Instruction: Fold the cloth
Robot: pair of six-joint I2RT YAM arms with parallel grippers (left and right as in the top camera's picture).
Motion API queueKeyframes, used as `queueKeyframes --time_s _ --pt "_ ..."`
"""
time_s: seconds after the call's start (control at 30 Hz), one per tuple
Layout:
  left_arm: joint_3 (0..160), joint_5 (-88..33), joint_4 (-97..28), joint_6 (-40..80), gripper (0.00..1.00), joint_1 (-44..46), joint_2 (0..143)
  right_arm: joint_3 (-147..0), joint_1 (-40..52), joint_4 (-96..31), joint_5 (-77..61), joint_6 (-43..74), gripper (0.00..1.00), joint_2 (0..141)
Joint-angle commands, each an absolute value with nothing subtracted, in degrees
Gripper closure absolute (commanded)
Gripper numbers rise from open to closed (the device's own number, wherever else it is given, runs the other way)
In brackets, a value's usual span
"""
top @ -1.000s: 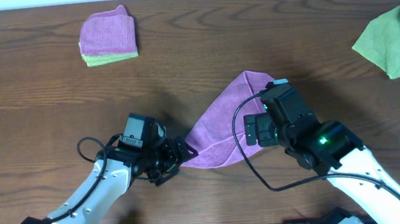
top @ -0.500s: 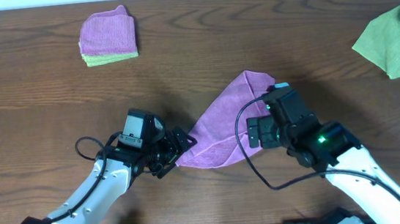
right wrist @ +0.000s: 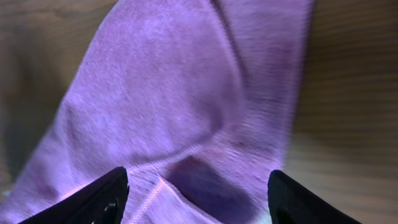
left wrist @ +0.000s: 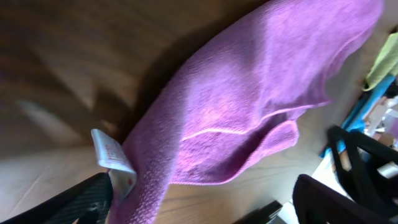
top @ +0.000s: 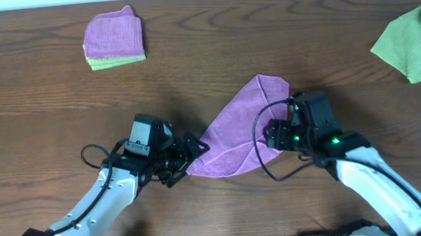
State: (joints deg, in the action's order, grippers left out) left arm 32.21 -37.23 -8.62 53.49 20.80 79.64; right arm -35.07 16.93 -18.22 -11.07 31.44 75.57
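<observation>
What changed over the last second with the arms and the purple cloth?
The right gripper turned at the cloth's right edge. The left gripper edged away from the cloth's left corner. Neither has gripped it. The cloth, folded stack and green cloth stayed put.

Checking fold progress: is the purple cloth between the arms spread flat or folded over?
Partly folded over: the cloth lies as a rumpled triangle, a hemmed edge doubled across its own surface.

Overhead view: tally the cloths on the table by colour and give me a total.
Purple: 2, the cloth at centre and a folded purple cloth at far left
Green: 2, a folded green cloth under that one and a loose green cloth at the right edge
Total: 4
</observation>
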Motion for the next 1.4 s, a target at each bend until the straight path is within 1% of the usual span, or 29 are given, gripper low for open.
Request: queueKeyframes --time_s 0.0,0.03,0.07,0.1,0.13,0.23,0.37,0.4,0.47,0.5,0.53,0.63,0.7,0.87,0.93,1.07,1.2,1.27,1.33,1.37 --pt "32.27 -38.54 -6.57 50.11 0.03 20.97 79.70 -34.74 16.53 -15.49 -16.99 39.77 0.30 80.14" --pt "32.32 -38.39 -6.20 50.06 0.02 20.93 79.68 -34.74 16.53 -15.03 -17.02 40.34 0.32 81.23" --pt "32.32 -38.35 -5.56 48.97 0.02 20.71 79.68 -34.74 16.53 -14.24 -17.63 40.49 0.38 82.35" --pt "32.32 -38.22 -5.54 47.97 0.05 20.49 79.68 -34.74 16.53 -13.74 -18.04 40.49 0.39 82.56" --pt "32.32 -37.91 -5.82 46.96 0.05 20.08 79.66 -34.74 16.53 -13.15 -18.06 40.51 0.41 82.56" --pt "32.32 -37.89 -5.91 46.28 0.05 18.68 79.66 -34.76 16.53 -12.47 -17.45 41.54 0.54 82.52" --pt "32.32 -37.69 -5.91 46.24 0.05 18.17 79.66 -34.76 16.58 -11.66 -14.04 41.52 0.62 82.52" --pt "32.32 -37.54 -5.87 46.24 0.05 18.17 79.66 -34.76 16.58 -11.25 -13.23 41.50 0.63 82.52" --pt "32.32 -37.52 -5.63 45.76 0.05 18.17 79.66 -34.76 16.58 -11.35 -11.99 41.50 0.55 82.52" --pt "32.32 -37.54 -5.43 45.47 0.05 18.17 79.57 -34.76 16.58 -11.46 -11.79 41.25 0.54 82.52" --pt "32.34 -37.52 -5.28 45.01 0.05 18.17 79.44 -34.76 16.58 -11.60 -11.16 41.10 0.56 82.54" --pt "32.38 -37.54 -4.51 43.46 0.05 18.00 78.54 -34.76 16.58 -11.77 -9.13 41.08 0.53 82.56" --pt "32.42 -37.50 -3.62 43.16 0.05 17.91 77.34 -34.74 16.58 -11.51 -8.43 41.10 0.56 82.56" --pt "32.42 -36.49 -2.31 40.73 0.05 17.89 72.75 -34.74 16.58 -10.63 -5.96 41.12 0.57 82.78" --pt "32.42 -35.57 -2.52 40.45 0.05 17.87 70.54 -34.74 16.58 -10.20 -4.71 41.12 0.60 82.85" --pt "32.42 -35.46 -2.90 40.40 0.05 17.45 66.76 -34.74 16.58 -8.73 -3.86 41.17 0.60 84.27" --pt "32.42 -35.35 -4.67 39.81 0.05 16.60 63.35 -34.76 16.58 -7.44 -4.82 42.04 0.61 86.63" --pt "32.42 -35.18 -5.89 39.59 0.05 15.97 62.41 -34.76 16.58 -6.98 -4.93 42.19 0.64 87.00" --pt "32.42 -35.20 -7.18 39.33 0.05 15.20 61.69 -34.76 16.58 -6.48 -4.93 42.19 0.74 87.00" --pt "32.42 -35.20 -7.62 39.29 0.05 14.92 61.52 -34.76 16.58 -6.13 -4.99 42.19 0.81 87.00"
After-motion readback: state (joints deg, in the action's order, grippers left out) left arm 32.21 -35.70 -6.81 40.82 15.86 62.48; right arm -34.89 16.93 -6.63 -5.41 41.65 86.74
